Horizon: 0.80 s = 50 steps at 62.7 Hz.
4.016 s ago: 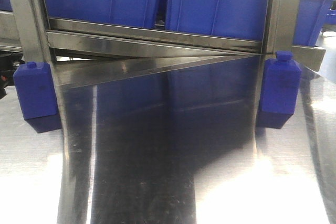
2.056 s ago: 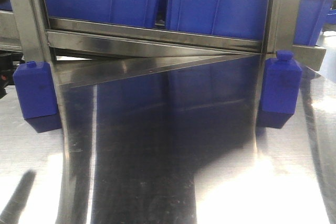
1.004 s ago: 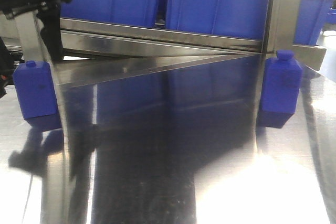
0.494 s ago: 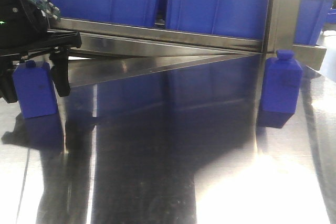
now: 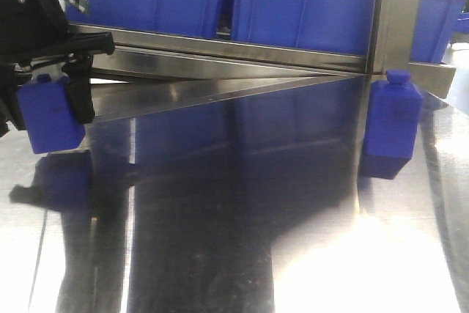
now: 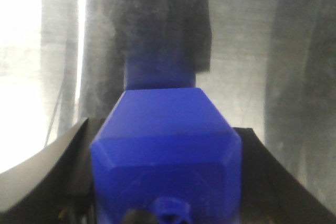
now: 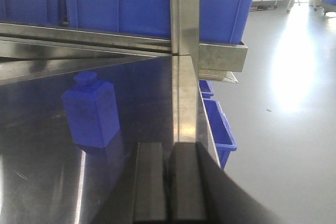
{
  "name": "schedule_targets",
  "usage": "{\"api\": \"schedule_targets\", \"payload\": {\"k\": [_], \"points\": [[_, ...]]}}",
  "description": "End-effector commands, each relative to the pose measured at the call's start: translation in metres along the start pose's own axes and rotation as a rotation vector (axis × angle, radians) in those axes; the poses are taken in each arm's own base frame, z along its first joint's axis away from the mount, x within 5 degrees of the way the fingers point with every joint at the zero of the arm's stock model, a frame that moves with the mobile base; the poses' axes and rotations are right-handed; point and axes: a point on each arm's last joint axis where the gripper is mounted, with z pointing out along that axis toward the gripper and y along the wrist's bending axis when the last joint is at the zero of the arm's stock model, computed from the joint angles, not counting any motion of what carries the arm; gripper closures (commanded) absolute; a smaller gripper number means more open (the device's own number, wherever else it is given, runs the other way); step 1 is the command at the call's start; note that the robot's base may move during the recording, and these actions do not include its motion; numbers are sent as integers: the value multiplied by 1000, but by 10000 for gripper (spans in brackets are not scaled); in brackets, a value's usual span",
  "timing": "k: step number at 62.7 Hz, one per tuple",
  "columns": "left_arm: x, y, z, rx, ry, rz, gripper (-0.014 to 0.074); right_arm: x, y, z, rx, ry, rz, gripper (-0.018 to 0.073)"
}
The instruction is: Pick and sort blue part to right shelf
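Left gripper (image 5: 44, 102) jaws clamped on the sides of a blue plastic bottle-shaped part with a small round cap (image 6: 165, 150); black fingers (image 6: 50, 174) press it from both flanks. Part is upright at the left of the view, in front of the shelf's left post, and looks lifted just off the polished steel table (image 5: 242, 218), hard to tell through the reflection. Right gripper (image 7: 167, 151) jaws together, holding nothing, low over the table's right edge. A second identical blue capped part (image 7: 90, 109) stands upright on the table near it, just beside the shelf's right post. Behind, the steel-framed right shelf (image 5: 220, 48) carries large blue plastic tubs (image 5: 308, 5) above its front rail.
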Motion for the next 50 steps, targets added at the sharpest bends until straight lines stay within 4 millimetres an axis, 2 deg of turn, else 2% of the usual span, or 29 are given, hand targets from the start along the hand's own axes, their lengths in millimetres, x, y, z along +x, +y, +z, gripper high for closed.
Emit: {"api": "schedule_targets", "payload": {"k": [1, 10, 18, 28, 35, 50], "points": [[1, -7, -38, 26, -68, 65, 264, -18, 1, -4, -8, -142, 2, 431], [13, -4, -68, -37, -141, 126, 264, -18, 1, -4, -8, -146, 2, 431], [31, 0, -105, -111, -264, 201, 262, -18, 1, -4, -8, -147, 2, 431], [66, 10, -152, -137, -422, 264, 262, -18, 1, -4, -8, -148, 2, 431], [94, 22, -175, -110, -541, 284, 262, -18, 1, -4, -8, -148, 2, 431], [153, 52, -203, 13, -813, 300, 263, -24, 1, -5, -16, -199, 107, 431]]}}
